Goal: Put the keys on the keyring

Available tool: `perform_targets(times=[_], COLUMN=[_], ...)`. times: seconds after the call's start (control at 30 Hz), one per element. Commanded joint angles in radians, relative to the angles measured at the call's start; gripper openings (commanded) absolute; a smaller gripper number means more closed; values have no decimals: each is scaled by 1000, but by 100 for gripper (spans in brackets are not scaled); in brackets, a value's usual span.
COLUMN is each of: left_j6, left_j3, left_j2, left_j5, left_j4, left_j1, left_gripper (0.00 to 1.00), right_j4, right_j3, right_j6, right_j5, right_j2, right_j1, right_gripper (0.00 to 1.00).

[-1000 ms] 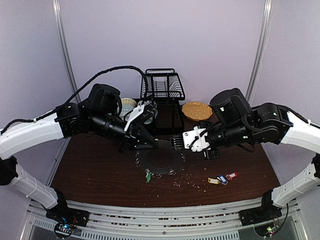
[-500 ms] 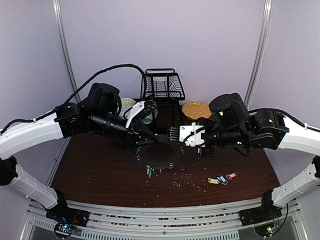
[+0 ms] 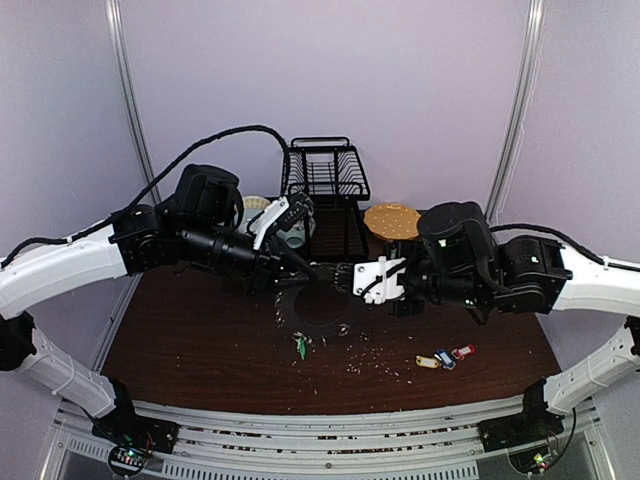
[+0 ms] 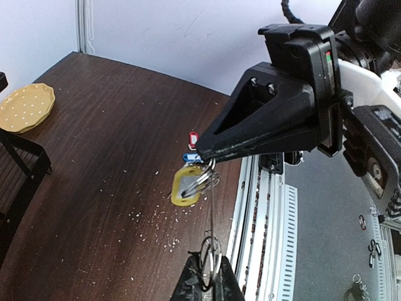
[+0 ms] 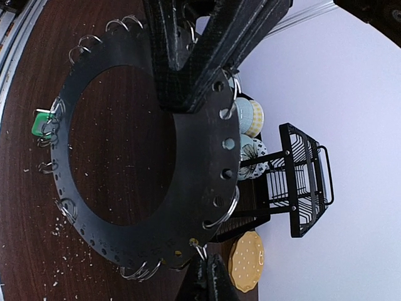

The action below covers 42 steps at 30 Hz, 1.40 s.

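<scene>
Top external: crumbs (image 3: 372, 352) litter brown table (image 3: 180, 335).

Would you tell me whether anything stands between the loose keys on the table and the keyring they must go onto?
Nothing visible does. The yellow-, blue- and red-tagged metal keys lie on the brown table, only crumbs between them and the flat dark ring-shaped disc, which the left gripper and right gripper hold.
</scene>
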Motion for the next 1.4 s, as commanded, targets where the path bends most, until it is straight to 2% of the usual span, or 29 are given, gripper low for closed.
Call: perform_targets(times=[0.0,0.2,0.4,0.6,0.8,0.97,1.3,1.37], left_j6=[-46,-83,-87,-14,24,2,-57,-32], left_j3=[30,16,12,-12,-22,-34,-45,-50], left_j2=[-21,-6,14,-28,-38,-34,-30,-36], left_j5=[162,193,224,194,196,216,154,152], left_j4=[313,375,396,401,395,434,460,458], left_j1=[-22,-22,-22,-22,-22,-22,-22,-22], left_gripper=[0,0,0,0,0,0,0,0], right_j4=[-3,25,10,-123,-206,-189,-14,-30], right_j3=[-48,-83,-73,10,72,91,44,42], right_j6=[-60,-118,-108,-3,49,84,75,63], right_j5=[12,1,-24,-131,-162,-147,72,21], right_j2=[38,23,42,88,137,148,144,135], right_j1=[9,28,30,10,-3,-4,24,28], right_gripper=[0,0,0,0,0,0,0,0])
